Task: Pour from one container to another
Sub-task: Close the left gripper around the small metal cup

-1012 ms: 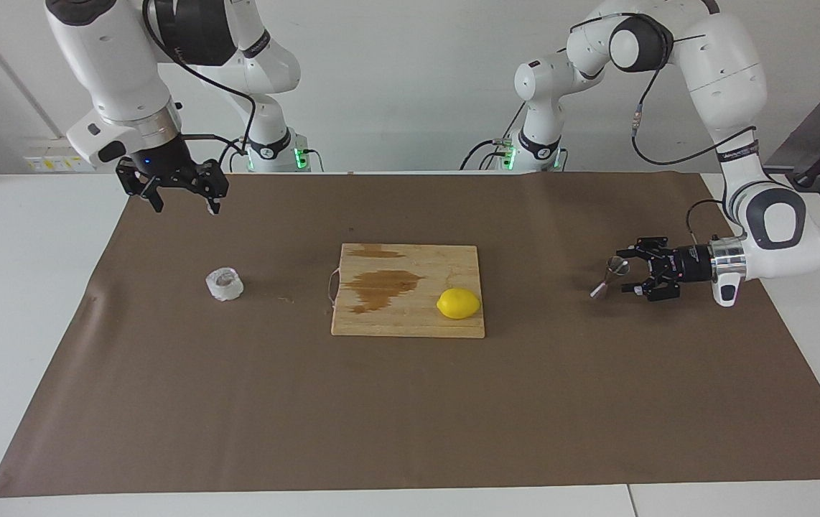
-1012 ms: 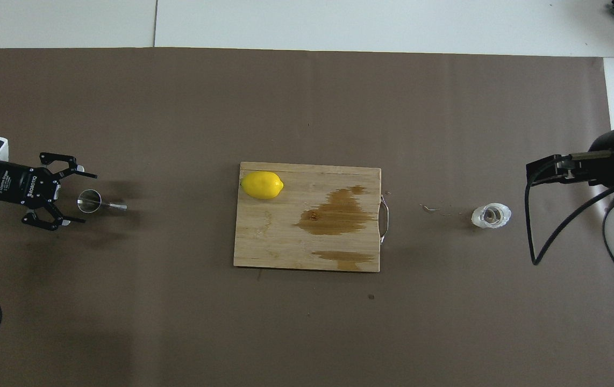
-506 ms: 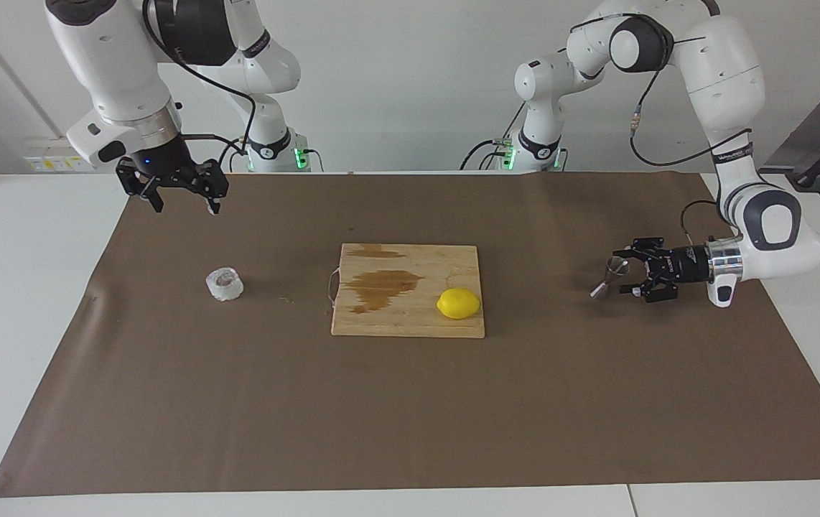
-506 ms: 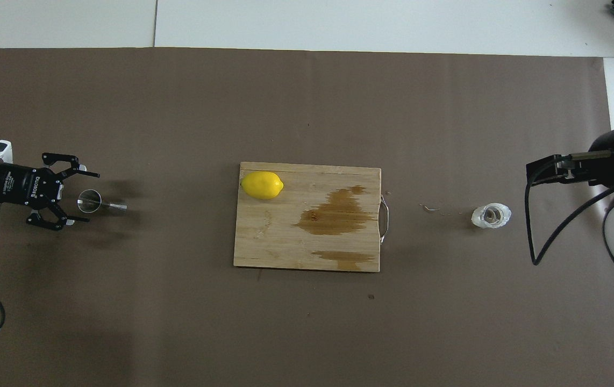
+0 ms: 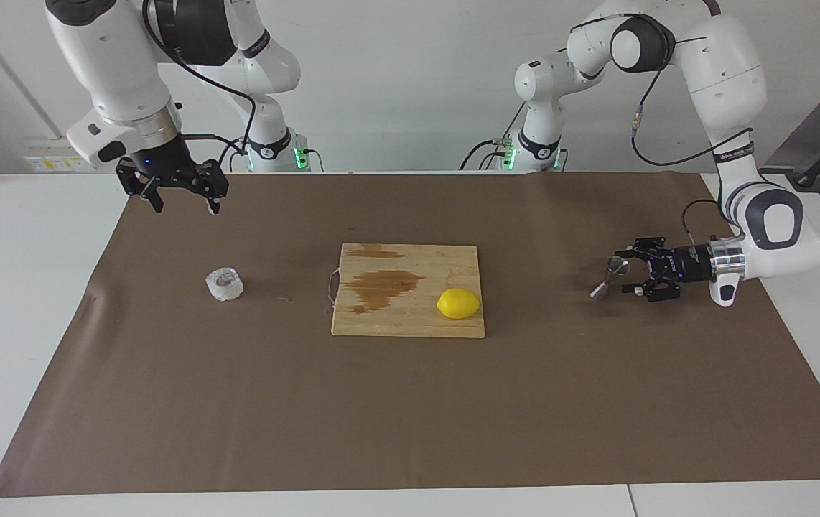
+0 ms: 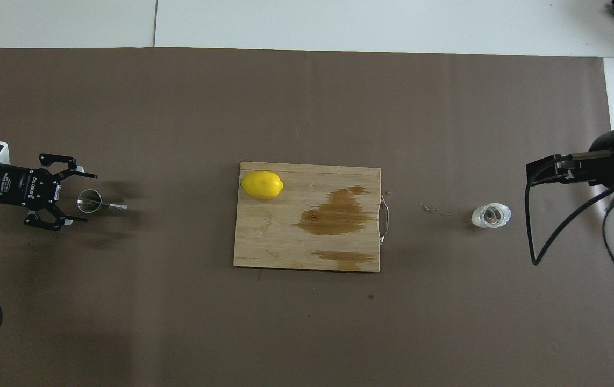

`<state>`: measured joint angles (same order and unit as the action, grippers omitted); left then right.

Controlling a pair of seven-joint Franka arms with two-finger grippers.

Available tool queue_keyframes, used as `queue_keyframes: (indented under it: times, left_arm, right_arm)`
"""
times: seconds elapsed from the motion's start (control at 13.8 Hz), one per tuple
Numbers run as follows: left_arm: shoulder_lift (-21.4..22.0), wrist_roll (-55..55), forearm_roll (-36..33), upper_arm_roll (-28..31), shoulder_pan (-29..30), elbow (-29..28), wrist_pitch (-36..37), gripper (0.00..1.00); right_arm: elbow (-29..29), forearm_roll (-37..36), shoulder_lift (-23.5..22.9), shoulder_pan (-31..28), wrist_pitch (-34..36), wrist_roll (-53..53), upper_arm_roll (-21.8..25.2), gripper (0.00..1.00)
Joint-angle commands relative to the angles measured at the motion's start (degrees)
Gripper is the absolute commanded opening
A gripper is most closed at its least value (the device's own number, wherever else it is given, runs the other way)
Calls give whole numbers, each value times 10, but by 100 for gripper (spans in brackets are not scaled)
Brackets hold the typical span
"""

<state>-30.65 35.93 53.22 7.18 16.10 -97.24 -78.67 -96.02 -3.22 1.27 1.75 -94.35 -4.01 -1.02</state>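
The squat whitish cup (image 5: 224, 284) (image 6: 491, 215) sits on the brown mat toward the right arm's end of the table. My right gripper (image 5: 186, 208) (image 6: 541, 171) hangs open above the mat, apart from the cup and with nothing in it. Toward the left arm's end, the small steel jigger (image 5: 612, 271) (image 6: 90, 201) rests on the mat. My left gripper (image 5: 622, 273) (image 6: 82, 198) lies low and level with its open fingers on either side of the jigger's wide mouth. I see no finger pressing on it.
A wooden cutting board (image 5: 410, 319) (image 6: 285, 242) with a dark wet stain lies at the mat's middle. A yellow lemon (image 5: 458, 303) (image 6: 262, 185) rests on its corner toward the left arm's end. A small metal handle sticks out of the board's edge toward the cup.
My left gripper has stayed in place around the jigger. The right arm, the cup and the lemon have not moved.
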Motion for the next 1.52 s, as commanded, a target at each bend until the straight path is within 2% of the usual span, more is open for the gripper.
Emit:
queue_keyframes:
  times: [0.0, 0.14, 0.36, 0.65, 0.79, 0.94, 1.23, 1.45]
  left_arm:
    - [4, 7, 13, -1, 3, -10, -1, 93]
    - [5, 7, 14, -1, 2, -16, -1, 93]
    - [6, 7, 14, -1, 2, -16, -1, 80]
    - [6, 6, 17, -1, 2, -17, -1, 80]
    - [6, 6, 20, -1, 2, -17, 0, 76]
    - [6, 6, 20, -1, 2, -17, 2, 66]
    - [7, 6, 20, -1, 3, -15, 6, 28]
    - [7, 6, 22, -1, 3, -16, 6, 16]
  right_arm:
    - [-17, 16, 15, -10, -9, -2, -5, 100]
    - [-17, 16, 15, -10, -9, -2, -5, 100]
    - [-17, 16, 15, -10, -9, -2, -5, 100]
    - [-17, 16, 15, -10, -8, -2, -5, 100]
    - [-17, 16, 15, -10, -8, -2, -5, 100]
    - [-17, 16, 15, -10, -8, -2, -5, 100]
    - [-17, 16, 15, -10, -9, -2, -5, 100]
    - [-17, 16, 15, -10, -9, -2, -5, 100]
